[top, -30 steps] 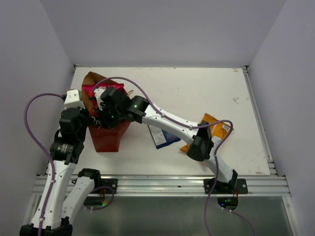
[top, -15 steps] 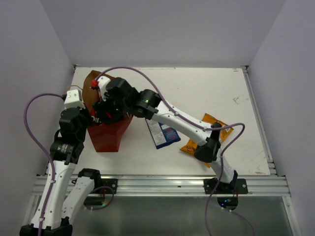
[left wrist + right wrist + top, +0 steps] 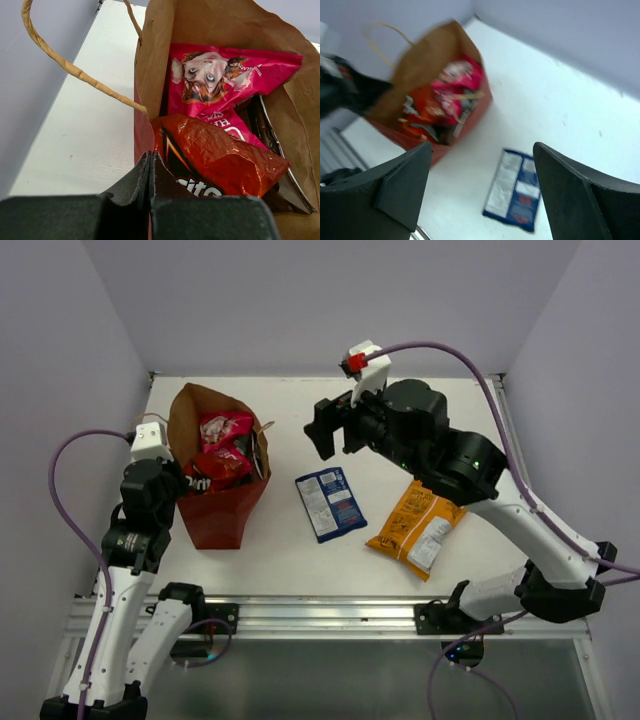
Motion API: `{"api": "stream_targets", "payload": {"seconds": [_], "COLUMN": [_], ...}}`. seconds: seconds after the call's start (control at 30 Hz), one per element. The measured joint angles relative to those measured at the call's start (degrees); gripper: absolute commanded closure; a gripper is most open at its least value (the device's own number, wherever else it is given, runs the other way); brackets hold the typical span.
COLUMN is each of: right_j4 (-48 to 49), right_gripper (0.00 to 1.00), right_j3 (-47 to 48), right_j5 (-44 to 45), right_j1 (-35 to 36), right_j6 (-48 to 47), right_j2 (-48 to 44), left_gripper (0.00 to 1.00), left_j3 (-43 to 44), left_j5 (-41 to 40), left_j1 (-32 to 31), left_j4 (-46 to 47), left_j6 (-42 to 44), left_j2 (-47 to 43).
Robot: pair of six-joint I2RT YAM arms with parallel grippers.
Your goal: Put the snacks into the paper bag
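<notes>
The reddish-brown paper bag (image 3: 215,515) stands open at the table's left. My left gripper (image 3: 183,480) (image 3: 150,156) is shut on the bag's near rim. Inside lie a pink-magenta packet (image 3: 222,428) (image 3: 220,75), a red-orange Doritos packet (image 3: 212,470) (image 3: 215,160) and a dark brown one (image 3: 259,122) at the right wall. A blue-and-white packet (image 3: 331,503) (image 3: 515,192) lies flat mid-table. An orange-yellow packet (image 3: 415,530) lies to its right. My right gripper (image 3: 325,430) (image 3: 482,145) hangs open and empty above the table, beyond the blue-and-white packet.
The bag's twisted paper handle (image 3: 75,70) arcs out over the table's left edge. Purple-grey walls close in the table on three sides. A metal rail (image 3: 320,615) runs along the near edge by the arm bases.
My right gripper has let go of the Doritos packet in the bag, opened, and swung up and to the right, out of the bag. The left gripper has kept its hold.
</notes>
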Motion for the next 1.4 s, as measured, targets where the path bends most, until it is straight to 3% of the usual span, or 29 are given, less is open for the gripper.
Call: {"api": "stream_targets", "payload": {"seconds": [0.2, 0.37, 0.73, 1.03, 1.4], "right_j4": [6.3, 7.3, 19.2, 20.7, 23.2], "right_gripper": [0.13, 0.12, 0.16, 0.17, 0.26], "right_j3": [-27.3, -39.3, -44.3, -47.1, -47.3], "right_j5": [-4.2, -9.0, -18.8, -20.9, -22.4], "right_j1": [-14.7, -20.5, -25.9, -25.9, -25.9], "right_j6": [4.7, 5.8, 6.8, 7.0, 7.0], "right_j2": [-1.7, 3.2, 9.1, 15.8, 20.5], "left_gripper": [1.00, 1.00, 1.00, 1.00, 1.00], "left_j3": [0.0, 0.0, 0.0, 0.0, 0.0], "left_j5": [0.0, 0.0, 0.1, 0.3, 0.3], "left_j1": [0.0, 0.0, 0.0, 0.0, 0.0], "left_j4": [0.0, 0.0, 0.0, 0.0, 0.0], "left_j6": [0.0, 0.0, 0.0, 0.0, 0.0], "left_j2": [0.0, -0.1, -0.1, -0.1, -0.1]}}
